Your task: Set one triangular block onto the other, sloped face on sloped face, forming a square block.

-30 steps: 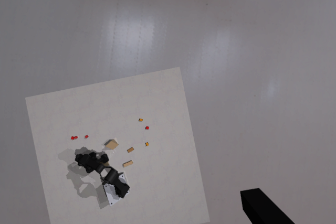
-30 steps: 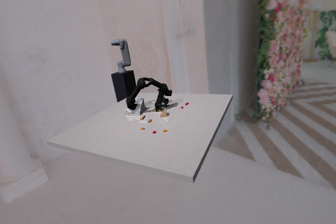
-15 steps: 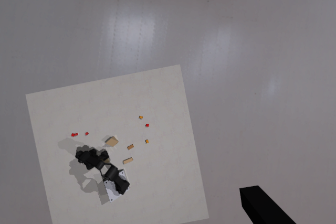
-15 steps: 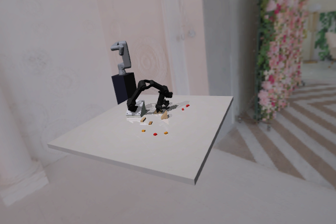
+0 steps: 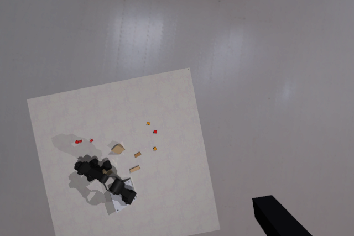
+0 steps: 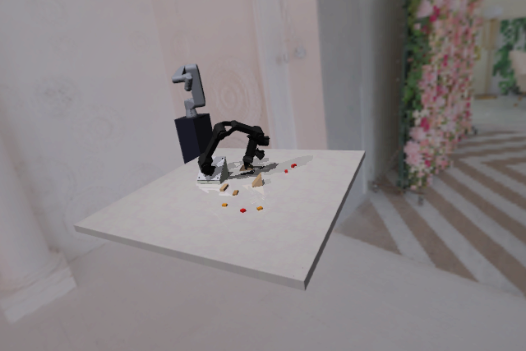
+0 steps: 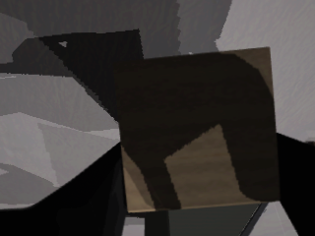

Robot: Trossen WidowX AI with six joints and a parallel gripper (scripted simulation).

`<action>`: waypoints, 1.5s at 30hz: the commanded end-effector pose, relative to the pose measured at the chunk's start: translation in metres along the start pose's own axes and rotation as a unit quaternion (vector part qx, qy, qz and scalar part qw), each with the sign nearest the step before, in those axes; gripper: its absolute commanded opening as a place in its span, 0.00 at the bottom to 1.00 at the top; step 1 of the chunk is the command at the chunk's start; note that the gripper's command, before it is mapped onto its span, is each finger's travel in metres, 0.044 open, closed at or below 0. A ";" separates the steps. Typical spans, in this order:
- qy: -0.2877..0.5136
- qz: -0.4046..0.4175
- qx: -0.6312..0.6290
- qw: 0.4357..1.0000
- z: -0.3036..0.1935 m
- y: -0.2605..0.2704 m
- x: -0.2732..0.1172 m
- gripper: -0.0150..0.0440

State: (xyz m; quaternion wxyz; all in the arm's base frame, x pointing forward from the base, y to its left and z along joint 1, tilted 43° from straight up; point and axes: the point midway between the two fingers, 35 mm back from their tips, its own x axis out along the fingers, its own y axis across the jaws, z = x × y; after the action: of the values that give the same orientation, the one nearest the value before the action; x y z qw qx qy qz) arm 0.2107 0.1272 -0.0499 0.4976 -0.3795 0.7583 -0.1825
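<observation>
My gripper [image 6: 247,165] [image 7: 192,141] is shut on one triangular wooden block [image 5: 107,171] [image 6: 242,168] [image 7: 197,113], with a finger at each side. The block's broad square face is turned to the wrist camera, partly in shadow. In the exterior view it is low at the table; whether it touches the table I cannot tell. The arm hides part of it in the top view. The other triangular block [image 5: 117,148] [image 6: 257,181] stands on the table, apart from the held one, with a pointed top in the exterior view.
Two small wooden blocks [image 5: 137,154] [image 5: 135,168] [image 6: 235,192] [image 6: 223,187] lie near the arm's base. Farther out are two orange pieces [image 5: 148,123] [image 5: 154,148] and a red piece [image 5: 155,131] [image 6: 242,210]. Several red pieces [image 5: 91,140] [image 6: 285,170] lie on the opposite side.
</observation>
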 end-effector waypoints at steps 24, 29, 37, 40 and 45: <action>-0.085 0.007 -0.022 0.996 -0.024 0.001 -0.042 0.25; -0.133 0.009 -0.034 0.990 -0.026 0.002 -0.041 0.25; -0.208 0.010 -0.051 0.977 -0.030 0.002 -0.039 0.25; -0.236 0.009 -0.057 0.970 -0.032 0.002 -0.039 0.25; -0.281 0.008 -0.065 0.957 -0.035 0.001 -0.038 0.25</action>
State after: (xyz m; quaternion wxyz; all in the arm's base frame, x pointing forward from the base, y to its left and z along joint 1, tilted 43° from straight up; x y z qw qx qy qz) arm 0.1887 0.1544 -0.0145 0.6498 -0.4342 0.6231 -0.0321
